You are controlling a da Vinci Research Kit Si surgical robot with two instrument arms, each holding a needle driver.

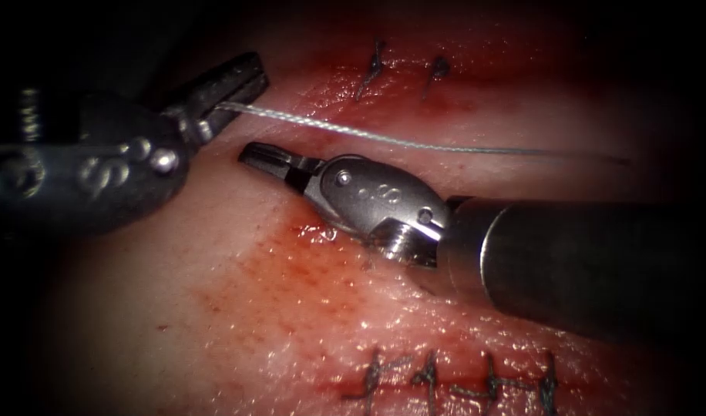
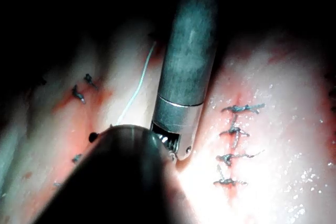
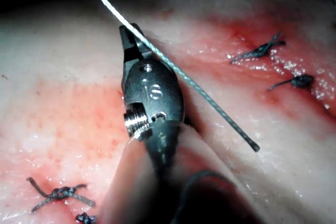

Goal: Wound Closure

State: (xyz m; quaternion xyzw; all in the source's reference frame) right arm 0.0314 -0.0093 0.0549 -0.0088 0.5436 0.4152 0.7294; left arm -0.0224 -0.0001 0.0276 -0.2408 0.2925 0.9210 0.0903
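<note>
Left tool (image 1: 233, 86), upper left of frame, clamped on thread (image 1: 384, 140), trailing rightward. Right tool (image 1: 264, 158), centre, closed, empty. Steady, even tension advisable; needle unseen.

Two dark stitches (image 1: 376, 68) are spotted along the far edge, a row of four stitches (image 1: 430, 377) is seen nearer, and red fluid (image 1: 307, 270) is smeared between.
</note>
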